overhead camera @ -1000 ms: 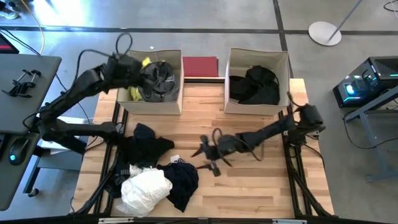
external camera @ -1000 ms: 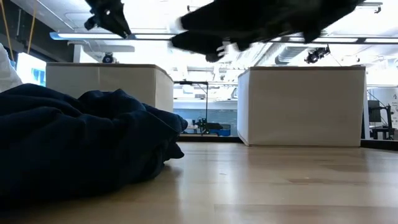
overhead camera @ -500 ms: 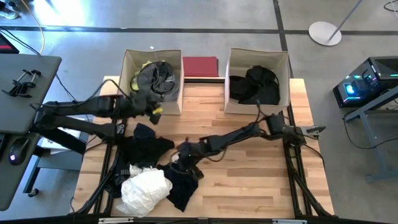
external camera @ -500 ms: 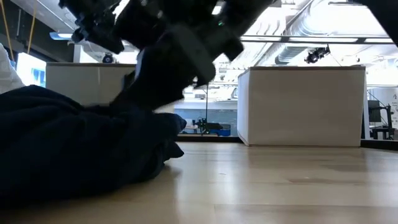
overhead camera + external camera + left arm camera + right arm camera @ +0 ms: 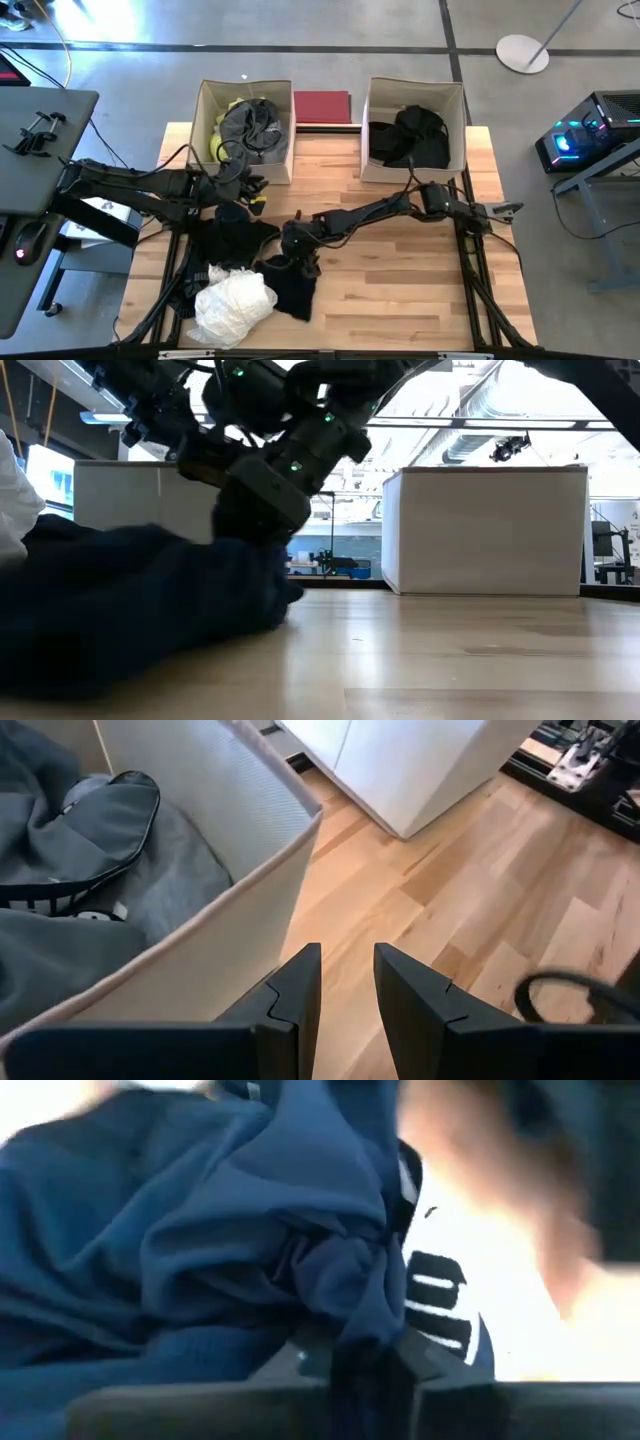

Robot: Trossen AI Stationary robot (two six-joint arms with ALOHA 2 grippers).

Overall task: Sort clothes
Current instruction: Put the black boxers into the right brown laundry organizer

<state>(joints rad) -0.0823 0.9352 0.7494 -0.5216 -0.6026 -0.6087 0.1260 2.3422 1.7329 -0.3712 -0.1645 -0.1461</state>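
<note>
The right end effector (image 5: 293,243) reaches across the pale wooden surface (image 5: 400,290) and is down on the crumpled dark navy fabric garment (image 5: 292,283) near the front middle; in the right wrist view its fingers are drawn together with a bunched fold of that navy cloth (image 5: 340,1270) pinched between them, and the low view shows it pressed onto the navy heap (image 5: 130,610). Just to the left of that garment lies a rumpled white fabric garment (image 5: 235,302), touching it, and behind both sits a black fabric garment (image 5: 232,225) spread on the wood. The left end effector (image 5: 255,190) hovers beside the front wall of the left beige fabric box (image 5: 205,125), above the black garment; the left wrist view shows its two dark fingers (image 5: 300,995) a narrow gap apart with nothing between them, with the box wall (image 5: 200,940) just ahead. Inside that box rest a grey fabric garment (image 5: 252,127) and a neon yellow fabric garment (image 5: 217,135) tucked at its left side. The right beige fabric box (image 5: 460,130) holds a pile of black fabric clothes (image 5: 412,137). A flat dark red board (image 5: 322,106) lies between the two boxes at the far edge.
</note>
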